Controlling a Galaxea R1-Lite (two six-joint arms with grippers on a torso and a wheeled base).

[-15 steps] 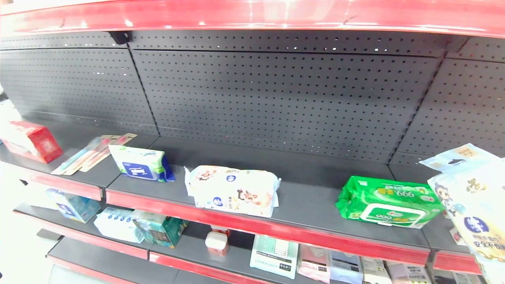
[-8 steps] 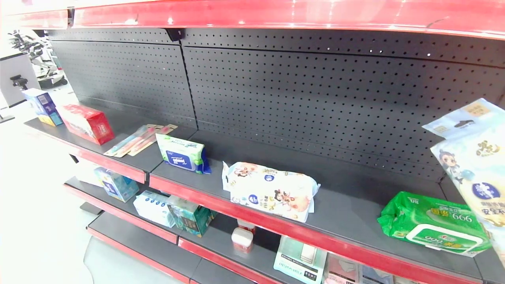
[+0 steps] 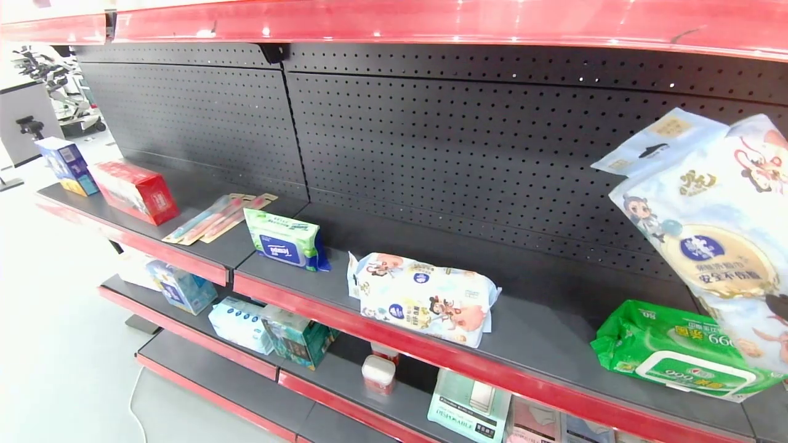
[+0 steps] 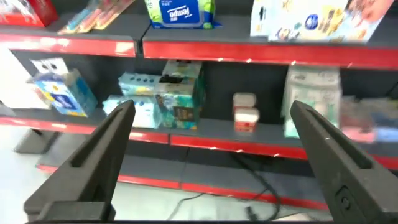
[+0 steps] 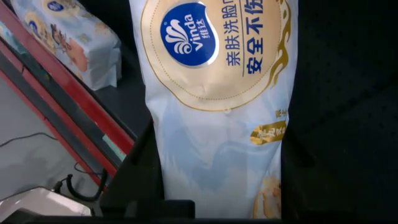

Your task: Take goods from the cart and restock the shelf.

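Right fingers [image 5: 140, 180] clamp tissue pack [image 3: 708, 246]; bare shelf [image 3: 542, 320] alongside.

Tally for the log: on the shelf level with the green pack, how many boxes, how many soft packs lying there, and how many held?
Boxes: 2 (blue box, red box)
Soft packs lying: 3 (blue-labelled pack, cartoon pack, green pack)
Held in right gripper: 1 (white pack)
Total: 6

Overhead light leaves glare spots on the red top rail [image 3: 431, 24]. The floor [image 3: 43, 344] is washed out white; the back panel [image 3: 468, 154] reads dark.
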